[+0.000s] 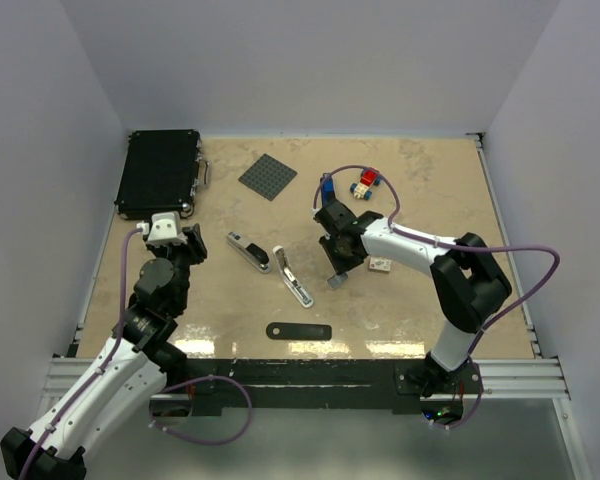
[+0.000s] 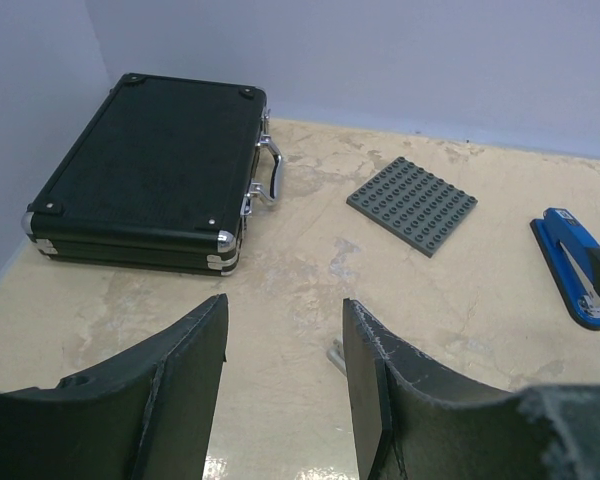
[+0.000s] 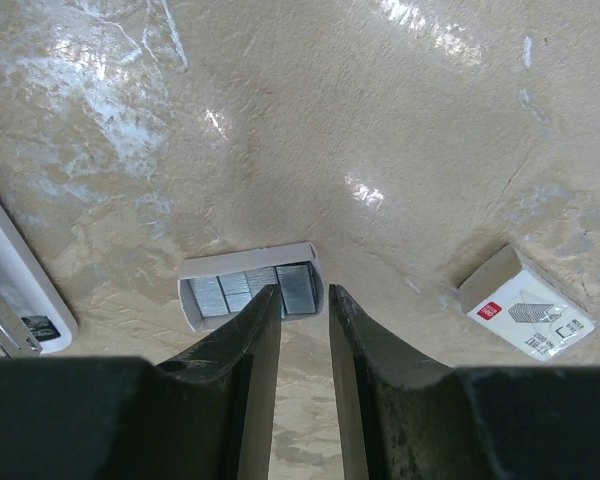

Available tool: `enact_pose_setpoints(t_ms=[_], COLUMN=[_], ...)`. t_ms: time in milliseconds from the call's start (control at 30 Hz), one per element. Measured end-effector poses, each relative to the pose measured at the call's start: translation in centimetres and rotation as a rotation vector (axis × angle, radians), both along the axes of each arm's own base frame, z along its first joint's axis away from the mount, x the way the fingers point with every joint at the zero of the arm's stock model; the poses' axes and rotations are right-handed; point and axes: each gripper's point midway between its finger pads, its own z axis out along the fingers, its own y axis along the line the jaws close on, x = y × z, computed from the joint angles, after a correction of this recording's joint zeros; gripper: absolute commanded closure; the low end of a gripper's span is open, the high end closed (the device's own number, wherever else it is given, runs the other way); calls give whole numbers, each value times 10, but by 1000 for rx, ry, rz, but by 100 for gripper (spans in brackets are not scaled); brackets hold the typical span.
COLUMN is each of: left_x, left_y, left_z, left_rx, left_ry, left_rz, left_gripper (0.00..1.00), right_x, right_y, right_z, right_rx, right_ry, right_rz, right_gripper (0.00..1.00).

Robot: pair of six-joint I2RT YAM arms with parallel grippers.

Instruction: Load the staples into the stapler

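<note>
Hovering over the staples [image 3: 242,291], boxed just right of the opened stapler [image 1: 293,282], the right hand [image 3: 302,297] stood narrowly apart and empty, the left hand [image 2: 285,310] likewise apart; loading was judged outstanding.

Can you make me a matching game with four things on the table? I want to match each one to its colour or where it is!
Things:
1. case
2. studded plate
3. toy car
4. staples tray

Clues:
A. red, white and blue
B. pale and open, staples showing, right at the tips of the right claw
C. black, in the far left corner
D. grey and flat, between the case and the toy car

Pairs: 1-C, 2-D, 3-A, 4-B
</note>
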Motion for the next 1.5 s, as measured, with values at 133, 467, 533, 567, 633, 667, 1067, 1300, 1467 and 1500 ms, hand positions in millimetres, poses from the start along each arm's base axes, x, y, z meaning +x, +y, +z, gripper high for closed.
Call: enact_pose_setpoints(t_ms=[133, 467, 533, 567, 633, 667, 1067, 1300, 1467, 1500], left_x=[0, 0, 0, 0, 0, 0, 0, 0, 0, 0], left_y=[0, 0, 0, 0, 0, 0, -1, -2, -2, -2], left_z=[0, 0, 0, 0, 0, 0, 0, -1, -1, -1], left_rx=[0, 0, 0, 0, 0, 0, 1, 1, 1, 1], left_ry=[0, 0, 0, 0, 0, 0, 2, 3, 3, 3], left_rz=[0, -1, -1, -1, -1, -1, -4, -8, -11, -11], left_gripper=[46, 46, 46, 46, 46, 46, 46, 46, 46, 46], right_x=[-2, -5, -5, -5, -4, -4, -4, -5, -5, -4], right_y=[2, 6, 5, 5, 5, 5, 5, 6, 5, 5], right_z=[0, -3, -6, -7, -11, -11, -13, -13, -11, -11], right_rx=[-1, -12, -18, -21, -28, -29, -26, -17, -15, -15], right_ry=[-1, 1, 4, 4, 7, 7, 3, 8, 8, 8], right_rz=[7, 18, 17, 16, 12, 11, 11, 15, 13, 13], right_gripper=[70, 70, 70, 70, 69, 68, 64, 76, 84, 85])
